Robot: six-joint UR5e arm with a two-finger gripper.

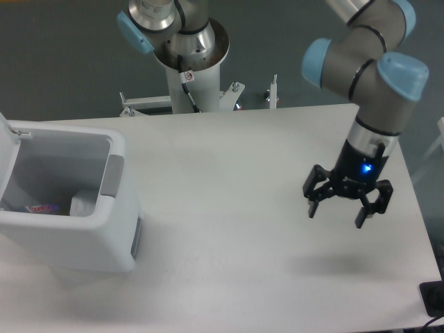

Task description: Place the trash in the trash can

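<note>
Camera view: 2 trash items [59, 206] inside trash can [83, 239]; gripper [346, 211] spread, empty.

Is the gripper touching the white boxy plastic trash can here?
Apart. The fixed camera shows the gripper open over the table's right side, far from the white boxy plastic trash can.

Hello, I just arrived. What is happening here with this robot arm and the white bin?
The arm is clearing trash into the trash can at the table's left edge. Its lid is open, and inside lie the bottle's pink-purple label and something white, probably the wrapper. The gripper hangs open and empty above the right side of the table, far from the bin. No trash shows on the tabletop, so the job looks done.
</note>
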